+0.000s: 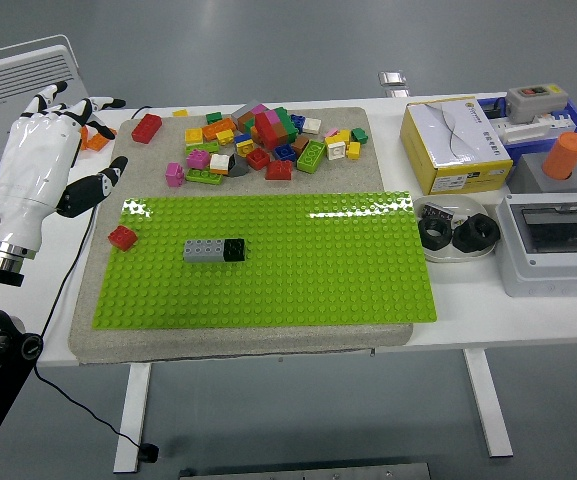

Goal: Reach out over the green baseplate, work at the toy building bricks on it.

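Observation:
The green baseplate (pixel 298 260) lies on a grey mat, with a grey-and-black brick assembly (pixel 214 250) stuck on its left part. A small red brick (pixel 122 237) sits at the plate's left edge. A heap of loose coloured bricks (pixel 263 140) lies on the mat behind the plate. My left hand (pixel 53 155), white with black fingertips, hovers off the table's left side, away from the plate, fingers spread and holding nothing. The right arm is out of sight.
A yellow-and-white box (pixel 453 143), a white dish with black rings (pixel 458 232), a grey electrical enclosure (pixel 558 240) and an orange cylinder on a grey block (pixel 565 160) crowd the right side. A white radiator (pixel 23 75) stands behind on the left.

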